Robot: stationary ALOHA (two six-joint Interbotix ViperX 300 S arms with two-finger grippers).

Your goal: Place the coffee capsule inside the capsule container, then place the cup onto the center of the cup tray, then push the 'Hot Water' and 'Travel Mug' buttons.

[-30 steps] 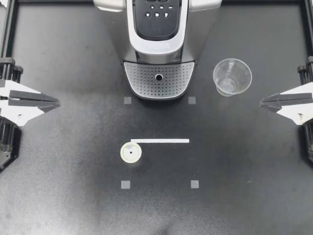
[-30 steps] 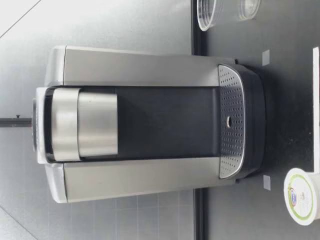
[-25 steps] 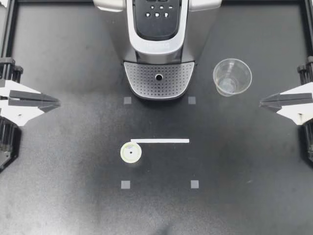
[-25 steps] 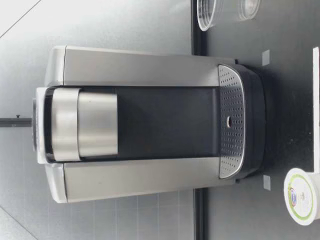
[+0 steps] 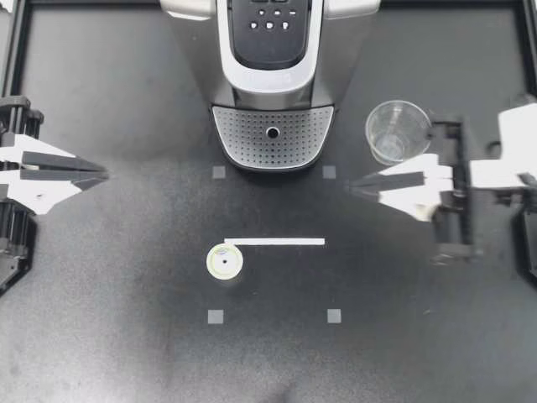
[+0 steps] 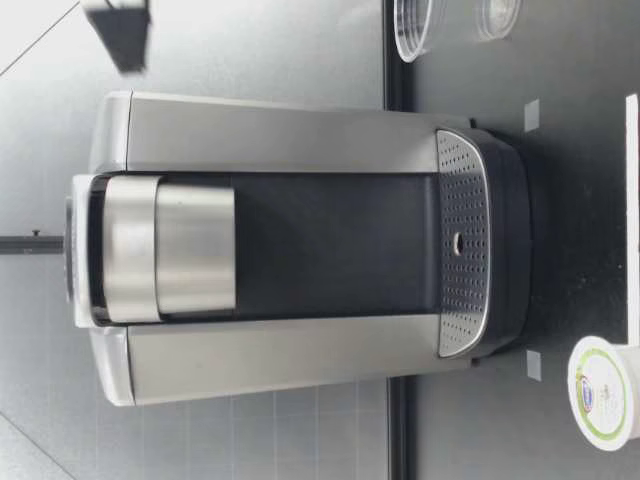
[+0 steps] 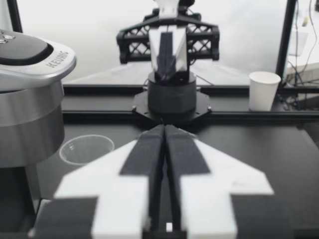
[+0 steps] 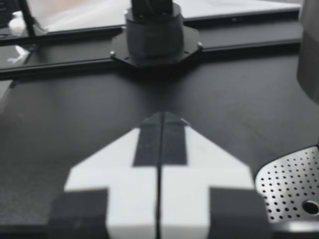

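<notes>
Top view. The robot's right gripper (image 5: 357,181), parked at the right edge of the frame 0.6 s earlier, had swung inward to right of centre. Its tips pointed left, just below the clear plastic cup (image 5: 398,132) but not touching it, and just right of the perforated silver cup tray (image 5: 273,138). Its jaws were pressed together and held nothing, as the right wrist view confirmed. The left gripper (image 5: 99,175) remained almost where it had been at the left edge, jaws likewise closed and empty. Nothing else had shifted. The small white round coffee capsule (image 5: 225,263) sat upright on the black table (image 5: 126,336), lower left of centre, at the left end of the white strip (image 5: 277,242). The cup stood upright to the right of the silver-and-black coffee machine (image 5: 268,80). The dark control buttons (image 5: 270,21) at the top of the frame were untouched. The movement suggested that the right arm had opened the task, which was barely begun. With the capsule not yet picked up, its approach probably served to reach the capsule. The closed jaws would have to spread before any grasp.
</notes>
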